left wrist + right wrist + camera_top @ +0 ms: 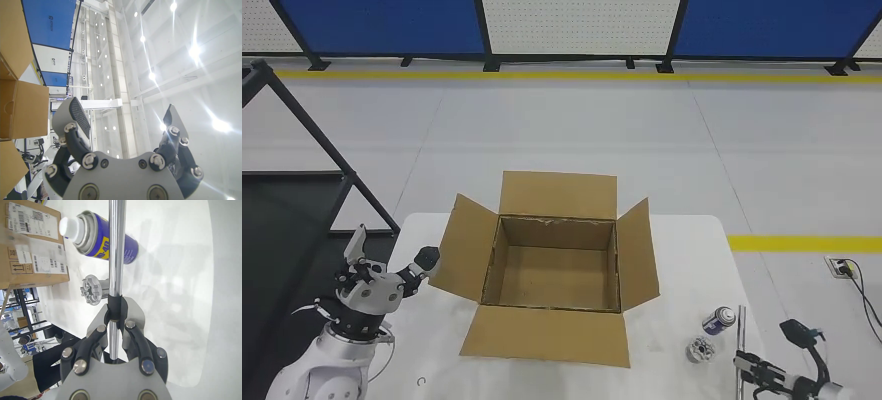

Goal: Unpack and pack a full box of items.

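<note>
The white table [682, 250] carries an open cardboard box [558, 193] at its middle, all four flaps spread outward. The left end effector [392, 255] sits beside the box's left flap, apart from it, fingers spread wide and gripping nothing. The right end effector [115, 308] is clamped on a chrome rod [115, 256], which crosses in front of a blue spray can [94, 237] and a small grey metal hub [91, 291], both on the table to the box's right
</note>
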